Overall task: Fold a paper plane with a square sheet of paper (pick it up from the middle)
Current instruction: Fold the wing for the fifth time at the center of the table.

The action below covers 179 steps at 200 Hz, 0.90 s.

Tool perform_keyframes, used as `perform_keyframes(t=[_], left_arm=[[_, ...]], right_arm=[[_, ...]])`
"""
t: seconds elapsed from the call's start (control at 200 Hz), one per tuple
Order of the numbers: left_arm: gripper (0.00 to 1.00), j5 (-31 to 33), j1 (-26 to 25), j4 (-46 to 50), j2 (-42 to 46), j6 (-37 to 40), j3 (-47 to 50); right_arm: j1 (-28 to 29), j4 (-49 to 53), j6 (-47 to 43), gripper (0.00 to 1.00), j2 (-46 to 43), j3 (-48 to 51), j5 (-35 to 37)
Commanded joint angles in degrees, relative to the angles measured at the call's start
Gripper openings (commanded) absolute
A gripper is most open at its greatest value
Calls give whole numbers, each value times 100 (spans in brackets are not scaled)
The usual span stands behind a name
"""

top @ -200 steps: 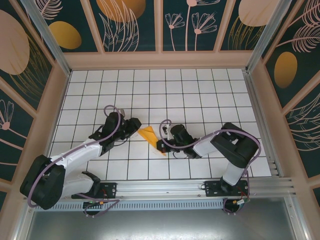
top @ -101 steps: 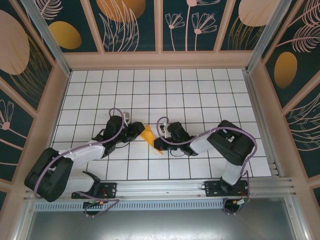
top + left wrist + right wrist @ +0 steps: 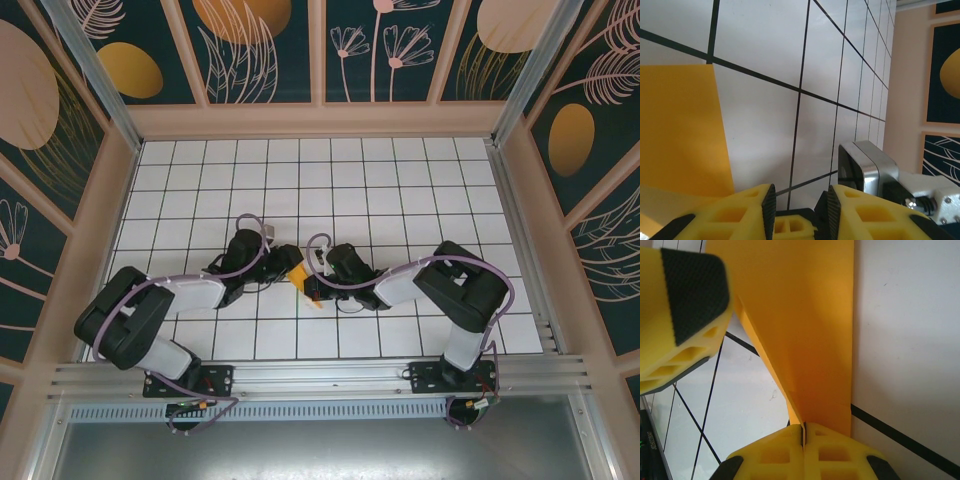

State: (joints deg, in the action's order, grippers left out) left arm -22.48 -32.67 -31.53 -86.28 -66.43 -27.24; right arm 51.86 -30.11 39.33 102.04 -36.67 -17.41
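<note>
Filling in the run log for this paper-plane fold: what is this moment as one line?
stage: mid-fold | right hand: shut on folded orange-yellow paper sheet | left hand: open, close beside it

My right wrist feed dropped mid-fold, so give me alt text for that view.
The right gripper, jaws shut, pinches the narrow lower end of the folded orange-yellow paper, which widens upward against the white gridded table. A second yellow finger with a black pad sits at upper left, close by the paper's edge.
</note>
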Motion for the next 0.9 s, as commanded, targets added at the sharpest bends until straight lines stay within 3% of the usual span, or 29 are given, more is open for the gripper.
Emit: perform_keyframes(t=[0.0, 0.891], left_arm=[[35, 16, -31, -167, -233, 73, -147], [33, 191, -32, 305, -495, 350, -308]], right_arm=[[44, 518, -145, 6, 125, 13, 308], [-79, 212, 18, 21, -341, 203, -254]])
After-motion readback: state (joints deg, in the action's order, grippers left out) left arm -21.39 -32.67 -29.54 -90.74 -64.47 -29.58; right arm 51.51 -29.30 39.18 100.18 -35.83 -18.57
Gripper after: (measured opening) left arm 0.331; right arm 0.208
